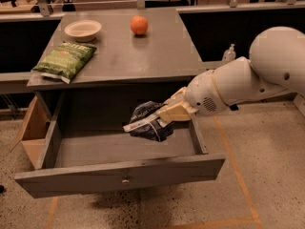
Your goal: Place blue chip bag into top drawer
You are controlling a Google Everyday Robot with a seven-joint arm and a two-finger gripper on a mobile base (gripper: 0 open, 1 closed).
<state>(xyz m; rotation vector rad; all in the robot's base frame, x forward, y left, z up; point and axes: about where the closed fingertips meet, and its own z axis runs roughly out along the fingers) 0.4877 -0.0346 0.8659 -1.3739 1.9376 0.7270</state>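
The blue chip bag [147,121] is a crumpled dark blue foil bag with white patches. My gripper [166,114] is shut on its right side and holds it above the open top drawer [119,178], over the right part of the drawer floor. The drawer is pulled far out from the grey table [119,56], its small metal knob [125,180] at the centre of the front panel. My white arm [238,85] reaches in from the right, over the drawer's right wall.
On the table top lie a flat green chip bag [64,60], a pale bowl [83,30] and an orange [138,25]. A cardboard box [33,130] stands on the floor left of the drawer. A small bottle [229,54] stands behind the arm.
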